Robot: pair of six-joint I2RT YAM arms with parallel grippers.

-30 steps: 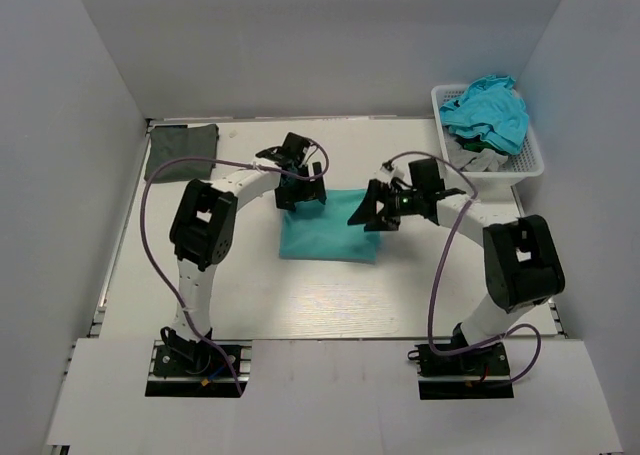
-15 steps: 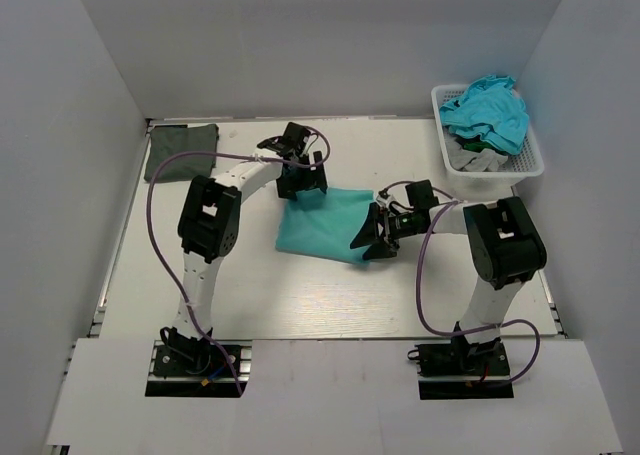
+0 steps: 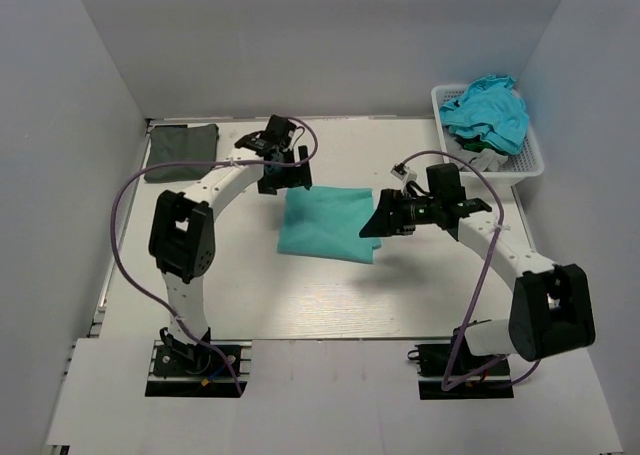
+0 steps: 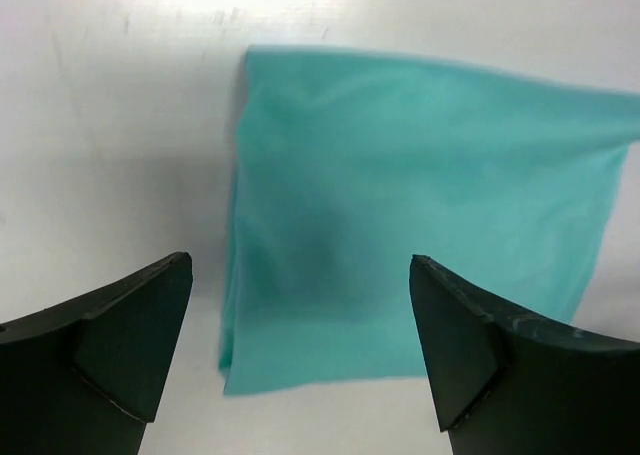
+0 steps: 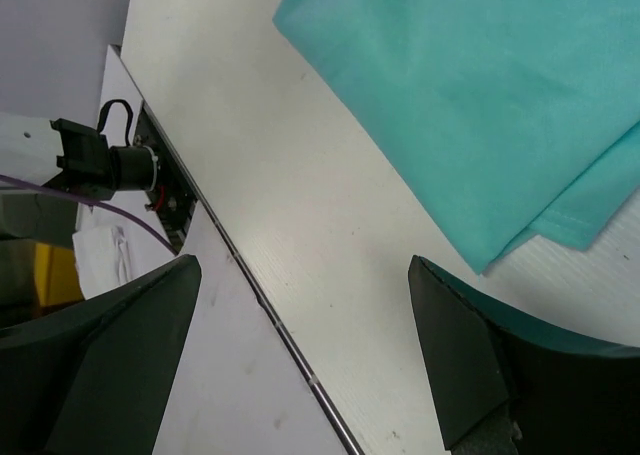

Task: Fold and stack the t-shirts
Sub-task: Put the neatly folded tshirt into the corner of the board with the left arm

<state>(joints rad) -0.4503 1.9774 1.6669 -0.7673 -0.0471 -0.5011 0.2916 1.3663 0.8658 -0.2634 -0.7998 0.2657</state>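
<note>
The folded plain teal-green cotton t-shirt [image 3: 325, 224] lies flat at the centre of the pale wooden worktop [image 3: 250, 295]. Its long axis runs roughly from 9 to 3 o'clock, tilted a little so the right end sits slightly nearer 4. It forms a neat rectangle with smooth cloth. In the right wrist view, layered edges and a stitched hem show at one corner of the teal-green t-shirt [image 5: 480, 105].

A folded dark grey-green t-shirt [image 3: 182, 138] rests at the worktop's 10 o'clock corner. Crumpled turquoise-blue t-shirts [image 3: 487, 110] and a grey t-shirt [image 3: 475, 157] fill the white plastic lattice basket [image 3: 530, 160] at 2 o'clock.

The left arm arcs from its base at 7 o'clock. The left end effector [image 3: 283, 175] hangs over the shirt's 11 o'clock corner with its fingers spread wide, gripping nothing. The right arm bends out towards 4 o'clock and reaches back towards 9. The right end effector [image 3: 375, 223] is above the shirt's 3 o'clock edge, its fingers likewise apart and empty.
</note>
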